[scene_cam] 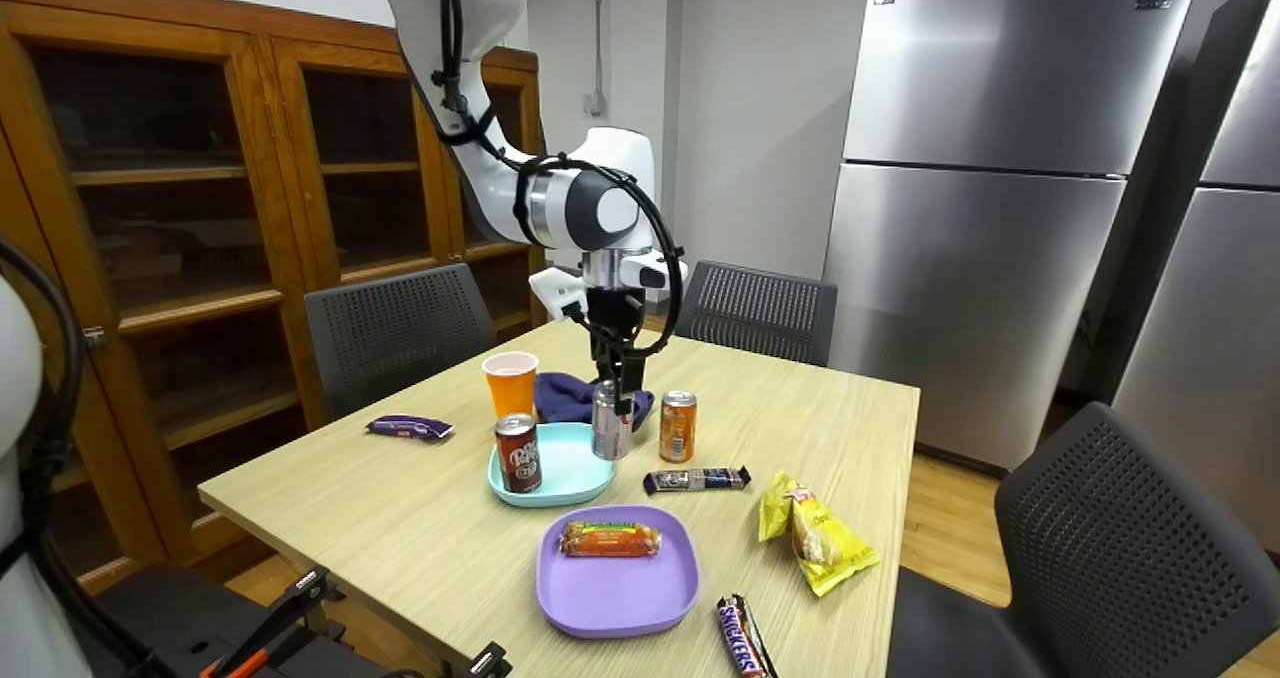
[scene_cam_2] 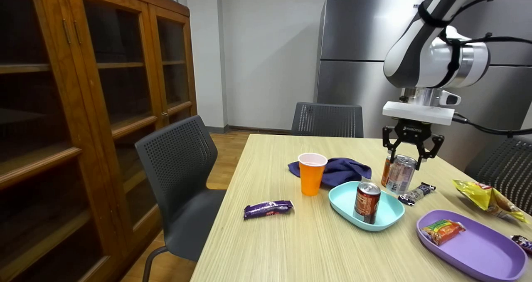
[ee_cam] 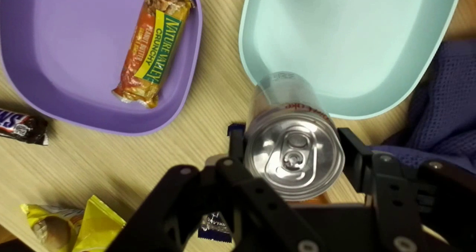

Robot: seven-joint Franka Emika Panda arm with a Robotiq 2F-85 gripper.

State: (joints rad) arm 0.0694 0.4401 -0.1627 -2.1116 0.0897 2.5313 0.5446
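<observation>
At the pale table (scene_cam: 800, 408), the fingers (ee_cam: 354, 157) grip a silver can (ee_cam: 293, 155) beside the teal plate (ee_cam: 353, 58); whether its base is lifted is hard to tell. An orange can (scene_cam: 678, 428) stands near it, a dark-red can (scene_cam: 519, 455) on that plate.

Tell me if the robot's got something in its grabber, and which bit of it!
Yes: the gripper looks to be holding the silver can, pinched on two opposite sides near its top end, just below the rim.
</observation>
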